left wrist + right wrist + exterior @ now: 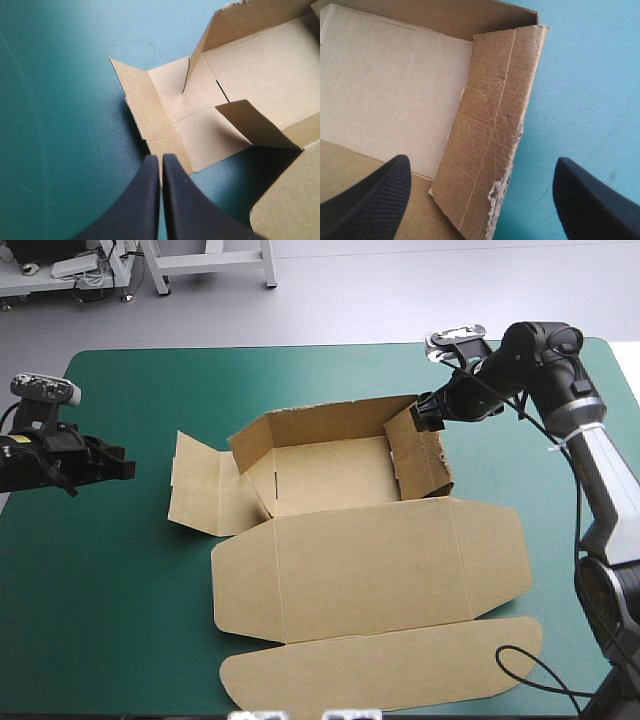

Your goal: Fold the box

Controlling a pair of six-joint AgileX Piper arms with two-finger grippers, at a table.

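We find one brown box in the middle of the worktop, partly formed: its far wall and right wall stand, while the left flap and the lid toward the near edge lie flat, so we judge about half is left. Of our two tools, the left tool is clenched and empty by that flap's left edge. The right tool hangs released over the right wall.

Table, teal-green cover; brown box lies mid-table, lid flat toward near edge.
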